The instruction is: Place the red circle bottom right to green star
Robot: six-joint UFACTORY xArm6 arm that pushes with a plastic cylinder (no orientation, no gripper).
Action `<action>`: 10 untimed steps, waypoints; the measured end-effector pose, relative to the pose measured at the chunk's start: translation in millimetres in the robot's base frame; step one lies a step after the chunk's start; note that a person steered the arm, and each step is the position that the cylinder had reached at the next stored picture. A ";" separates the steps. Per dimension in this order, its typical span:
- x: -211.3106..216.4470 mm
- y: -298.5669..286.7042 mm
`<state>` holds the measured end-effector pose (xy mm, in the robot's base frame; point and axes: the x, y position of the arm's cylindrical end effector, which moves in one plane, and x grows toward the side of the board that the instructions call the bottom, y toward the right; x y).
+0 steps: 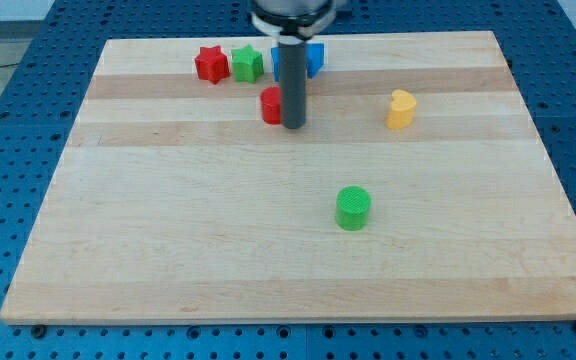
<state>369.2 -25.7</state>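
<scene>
The red circle block [270, 105] lies near the view's top centre on the wooden board [168, 230]. My tip [294, 125] rests right against its right side. The green star [247, 64] sits above and to the left of the red circle, between a red star [210, 64] on its left and a blue block [313, 58] on its right. The rod partly hides the blue block, so its shape is unclear.
A yellow block [400, 109] lies to the right of my tip. A green circle block [353, 208] sits lower, right of the board's centre. The board ends at a blue perforated table [8, 150] on all sides.
</scene>
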 end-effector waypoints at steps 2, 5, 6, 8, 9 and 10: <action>0.0 -40.6; 3.6 -4.4; 0.8 -6.3; -1.1 -7.9; -2.6 -7.9; -4.9 -8.2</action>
<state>364.3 -33.8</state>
